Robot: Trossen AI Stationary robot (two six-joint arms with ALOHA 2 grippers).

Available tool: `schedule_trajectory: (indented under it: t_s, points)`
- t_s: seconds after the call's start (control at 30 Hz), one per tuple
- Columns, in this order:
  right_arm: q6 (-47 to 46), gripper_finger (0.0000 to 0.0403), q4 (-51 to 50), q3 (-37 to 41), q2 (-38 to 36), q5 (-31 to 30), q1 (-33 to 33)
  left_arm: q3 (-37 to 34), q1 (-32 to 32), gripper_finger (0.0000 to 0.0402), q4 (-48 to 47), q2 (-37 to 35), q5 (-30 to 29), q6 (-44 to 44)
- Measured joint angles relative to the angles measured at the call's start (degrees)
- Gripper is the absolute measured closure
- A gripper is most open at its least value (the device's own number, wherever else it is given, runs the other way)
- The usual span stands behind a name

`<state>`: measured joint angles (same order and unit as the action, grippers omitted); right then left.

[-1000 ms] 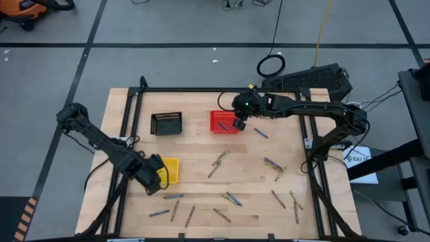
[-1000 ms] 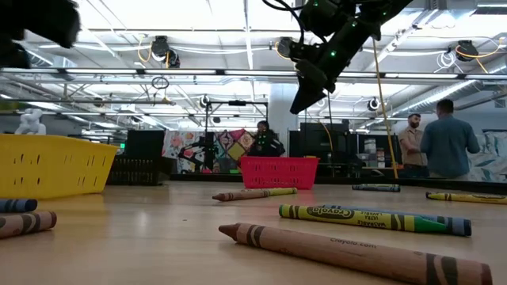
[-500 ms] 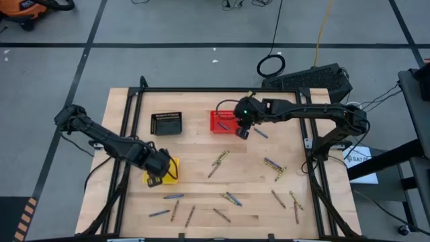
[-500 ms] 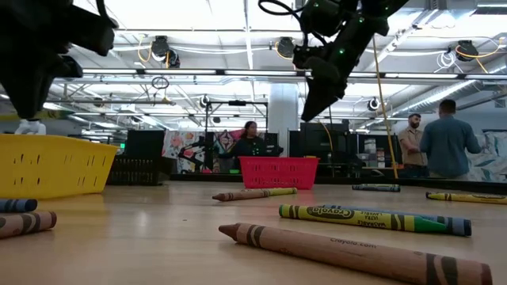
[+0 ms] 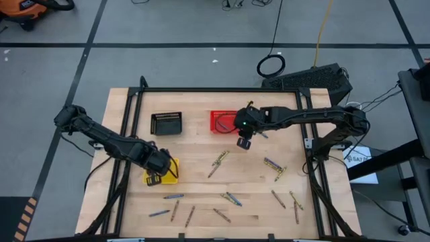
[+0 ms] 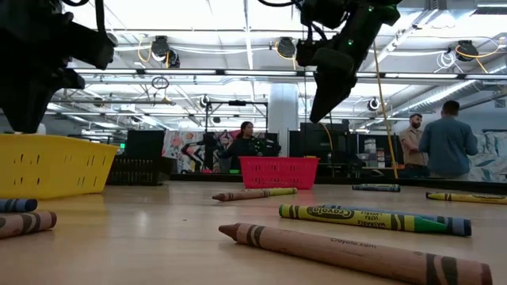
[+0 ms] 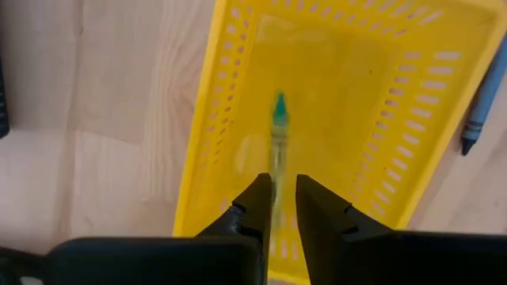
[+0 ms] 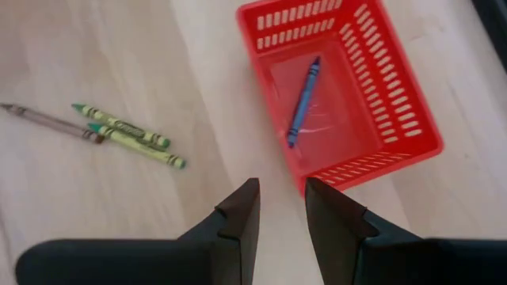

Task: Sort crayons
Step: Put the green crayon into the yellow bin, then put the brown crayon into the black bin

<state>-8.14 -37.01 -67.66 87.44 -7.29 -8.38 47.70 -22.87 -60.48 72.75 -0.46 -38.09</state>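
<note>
My left pincer point(image 7: 276, 207) hangs over the yellow basket point(image 7: 420, 150), its fingers a narrow gap apart, and a yellow-green crayon point(image 7: 278, 142) lies in line with that gap, its green tip pointing away from me; I judge it is just let go or dropping into the basket, though I cannot tell whether the fingers touch it. My right pincer point(image 8: 279, 207) hovers above the desk point(image 5: 198, 151) just beside the red basket point(image 8: 396, 119), fingers apart and holding nothing; one blue crayon point(image 8: 303, 99) lies inside that basket. The next pick turns on this: from my right pincer the nearest loose crayons are a pair of yellow-green ones point(image 8: 131, 134) with a brown one point(image 8: 51, 120) lying close beside them, on the side away from the red basket, their long axes roughly parallel and running crosswise to my fingers' gap. More crayons point(image 5: 228, 198) lie scattered along the near part of the desk, between both arms.
</note>
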Motion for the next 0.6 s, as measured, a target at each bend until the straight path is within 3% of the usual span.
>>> schedule_trajectory:
  t_s: [0.13, 0.37, 0.6]
  points:
    - [0.0, 0.0312, 0.0, 0.0, 0.0, 0.4, 1.8, 0.0, 0.0, 0.0333, 1.4, 0.0, 0.4, 0.0]
    - [3.6, 0.0312, 3.5, 0.0, 0.0, 10.4, 4.7, 0.0, 0.0, 0.0331, 4.6, 0.0, 0.4, -0.5]
    - [9.0, 0.0312, 10.0, 0.0, 0.0, 10.7, 8.1, 0.0, 0.0, 0.0331, 8.3, 0.0, 0.4, -0.6]
